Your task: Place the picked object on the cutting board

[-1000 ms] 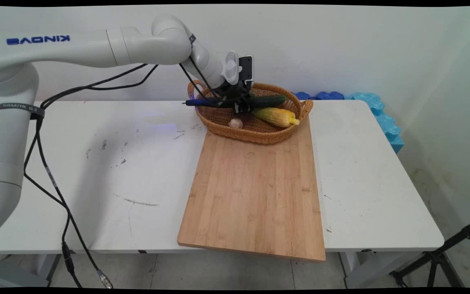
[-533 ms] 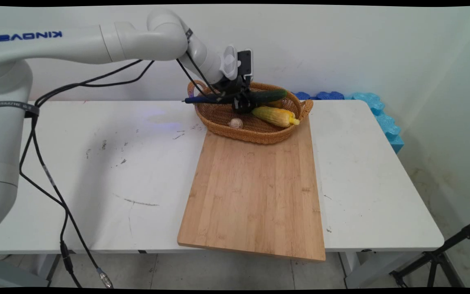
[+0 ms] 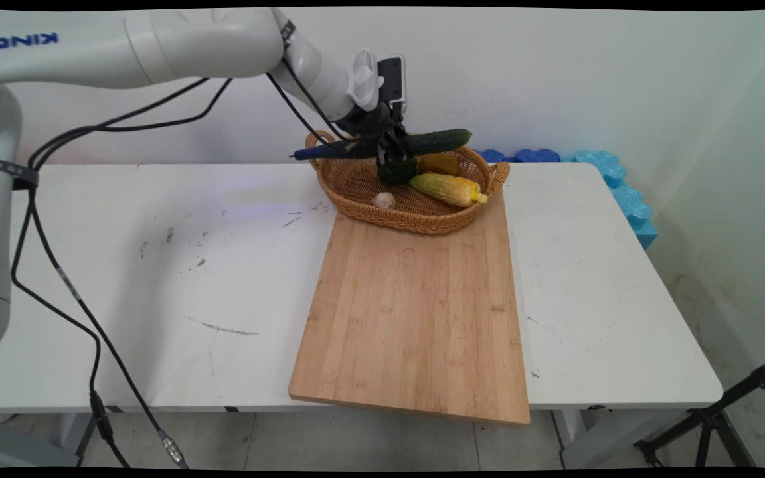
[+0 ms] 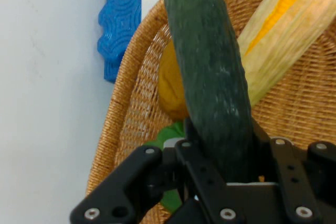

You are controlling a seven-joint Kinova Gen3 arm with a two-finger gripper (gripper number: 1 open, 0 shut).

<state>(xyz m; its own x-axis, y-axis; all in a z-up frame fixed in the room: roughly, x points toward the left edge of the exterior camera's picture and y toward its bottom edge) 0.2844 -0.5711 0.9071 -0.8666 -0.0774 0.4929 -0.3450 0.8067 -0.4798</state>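
Your end effector [image 3: 390,147] pinches the stiff, smooth, possibly slippery cucumber [image 4: 210,72] mid-length above the basket [image 3: 356,192] at the table's far edge.

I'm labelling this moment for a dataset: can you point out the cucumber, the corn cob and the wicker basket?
cucumber [image 4: 210,72], hand view, middle of its dark green body.
corn cob [image 3: 450,188], main view, middle of the husked cob.
wicker basket [image 3: 416,222], main view, its near outer wall.

A dark green cucumber [image 3: 437,139], yellow corn cob [image 3: 449,188] and pale garlic bulb [image 3: 384,199] contrast with the tan woven basket [image 3: 416,216] and white tabletop [image 3: 157,279].
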